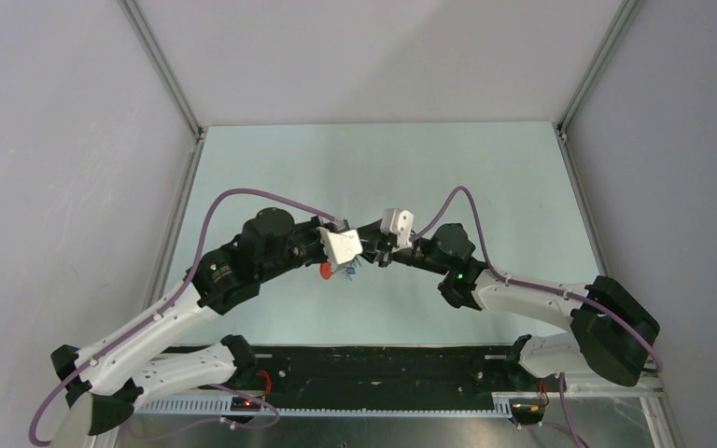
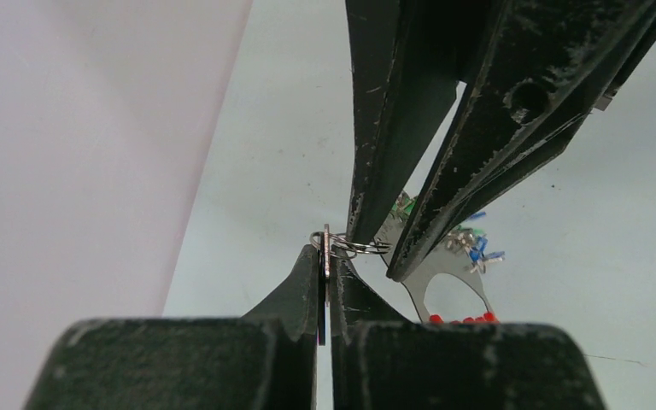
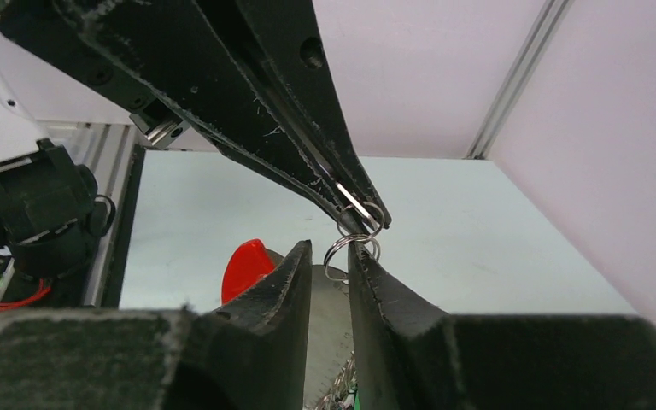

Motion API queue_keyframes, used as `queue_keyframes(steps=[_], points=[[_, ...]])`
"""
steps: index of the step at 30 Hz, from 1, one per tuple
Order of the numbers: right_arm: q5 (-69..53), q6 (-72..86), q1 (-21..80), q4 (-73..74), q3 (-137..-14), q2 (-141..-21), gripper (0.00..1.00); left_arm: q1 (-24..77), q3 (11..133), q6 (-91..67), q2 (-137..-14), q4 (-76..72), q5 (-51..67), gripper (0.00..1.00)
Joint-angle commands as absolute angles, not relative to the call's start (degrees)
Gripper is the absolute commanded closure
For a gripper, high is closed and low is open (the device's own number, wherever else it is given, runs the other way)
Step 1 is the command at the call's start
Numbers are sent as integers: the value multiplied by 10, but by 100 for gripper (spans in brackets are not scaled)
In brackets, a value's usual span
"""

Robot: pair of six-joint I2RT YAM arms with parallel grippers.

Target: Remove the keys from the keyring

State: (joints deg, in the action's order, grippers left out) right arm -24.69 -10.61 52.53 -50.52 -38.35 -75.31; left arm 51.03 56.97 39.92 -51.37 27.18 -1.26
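The keyring [image 3: 248,265] shows only as a red patch low beside my left gripper. I judge the bunch hangs under the two tools rather than lying on the table [image 1: 485,187]. Nearest on the right wrist camera, the right gripper's fingers stand narrowly apart with a small split ring [image 2: 363,248] at their mouth; whether they bear on it I cannot tell. I read this as the working hand, placed to pry or turn the ring. Just past it, the left gripper [image 2: 325,248] meets it tip to tip from the opposite side. It is closed tight on a thin silver key [image 3: 352,198], seen edge-on as best I can judge. That makes it the anchor, keeping the key still so the ring can be worked off it. Farther off, on the left wrist camera, the other keys [image 2: 476,248] dangle with blue and green tags next to a flat silver tag [image 2: 444,286], the pale table behind them.
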Motion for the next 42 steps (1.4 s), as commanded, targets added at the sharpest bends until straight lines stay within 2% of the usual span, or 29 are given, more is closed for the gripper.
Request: queue_keyframes(steps=[1, 2, 4, 9, 12, 15, 20, 22, 23, 24, 25, 29, 35, 42], points=[[-234, -82, 525, -559, -414, -765, 78, 509, 594, 391, -503, 234, -4, 100], [-231, -80, 526, -559, -414, -765, 88, 509, 594, 391, -503, 234, -4, 100], [-226, -85, 526, -549, -414, -762, 100, 510, 595, 389, -503, 234, -6, 100], [-280, -152, 527, -517, -399, -746, 100, 510, 595, 384, -502, 235, -12, 100], [-308, -266, 536, -502, -378, -739, 100, 509, 597, 380, -503, 234, -13, 100], [-307, -373, 550, -482, -368, -729, 100, 508, 597, 378, -507, 234, -13, 100], [-294, -491, 559, -536, -341, -728, 100, 509, 596, 376, -509, 234, -15, 100], [-275, -520, 565, -543, -337, -729, 88, 509, 595, 375, -510, 234, -16, 100], [-264, -530, 566, -544, -336, -730, 70, 508, 595, 375, -511, 234, -16, 100], [-258, -531, 566, -546, -333, -731, 64, 509, 595, 375, -511, 234, -16, 100], [-247, -524, 566, -553, -331, -731, 58, 509, 594, 374, -510, 235, -17, 100], [-233, -400, 557, -574, -327, -717, 55, 508, 594, 376, -510, 234, -16, 100], [-244, -192, 546, -541, -343, -677, 64, 508, 592, 376, -510, 234, -18, 100], [-259, -45, 546, -414, -401, -656, 65, 507, 594, 377, -511, 235, -21, 100]])
